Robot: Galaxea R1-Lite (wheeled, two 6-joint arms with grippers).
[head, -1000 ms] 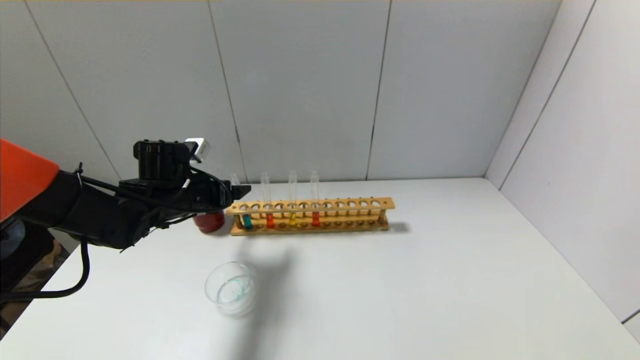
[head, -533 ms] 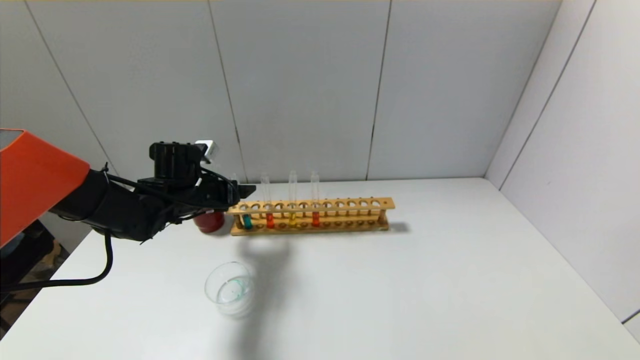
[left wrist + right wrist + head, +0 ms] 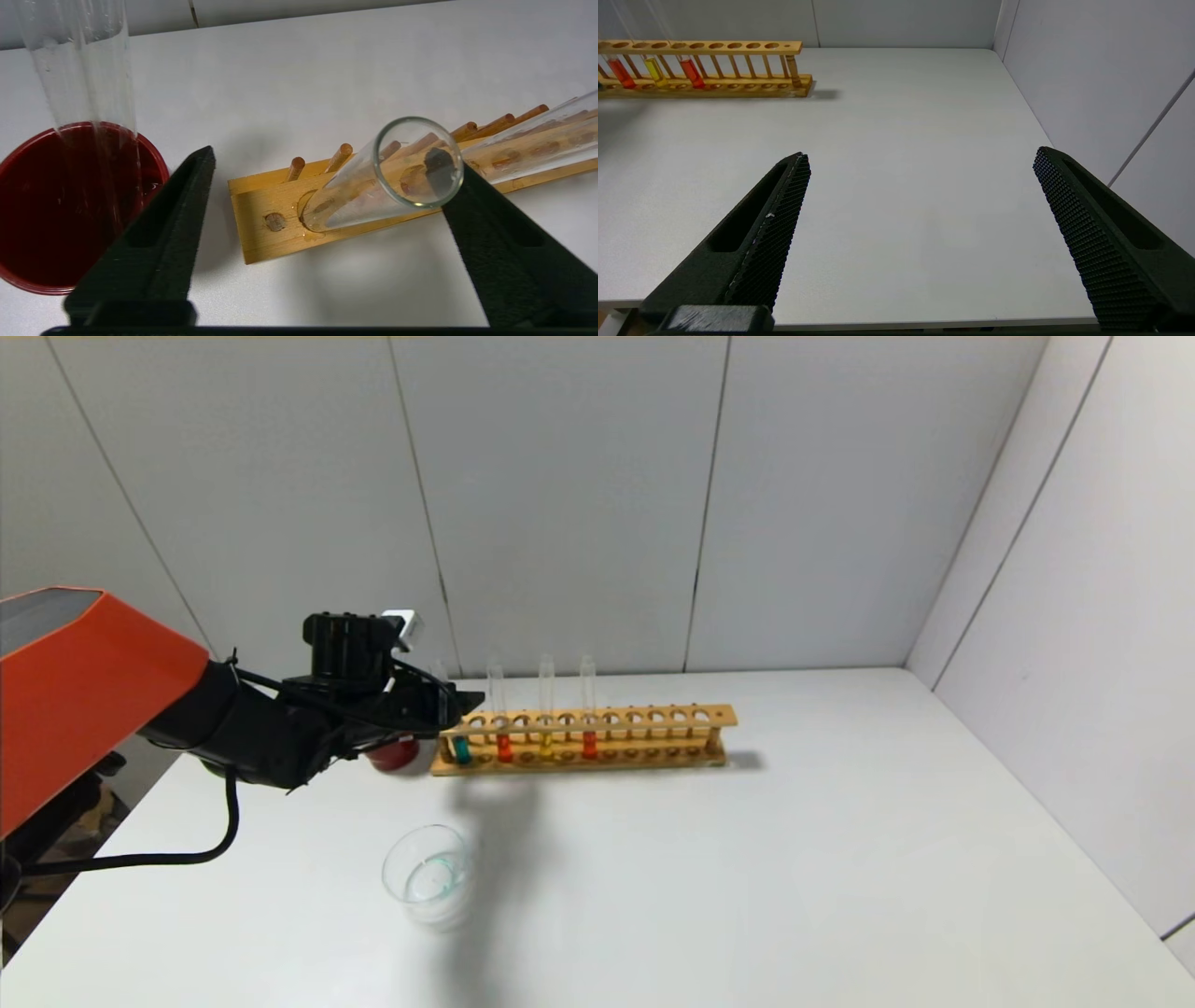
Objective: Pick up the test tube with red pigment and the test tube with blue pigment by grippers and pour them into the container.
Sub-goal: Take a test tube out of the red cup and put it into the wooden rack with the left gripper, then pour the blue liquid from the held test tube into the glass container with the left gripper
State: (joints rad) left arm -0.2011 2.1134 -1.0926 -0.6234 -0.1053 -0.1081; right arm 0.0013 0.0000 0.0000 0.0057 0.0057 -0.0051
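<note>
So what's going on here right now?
The left claw is open at the left end of the rack, straddling the top of the blue tube, which sits in its slot. The red tube stands next to it. The dish in front shows a teal trace. The right claw is open over bare table.

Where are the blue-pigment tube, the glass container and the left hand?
blue-pigment tube [image 3: 462, 749], head view, teal liquid at its bottom.
glass container [image 3: 408, 887], head view, near rim.
left hand [image 3: 327, 163], left wrist view, between fingertips.
</note>
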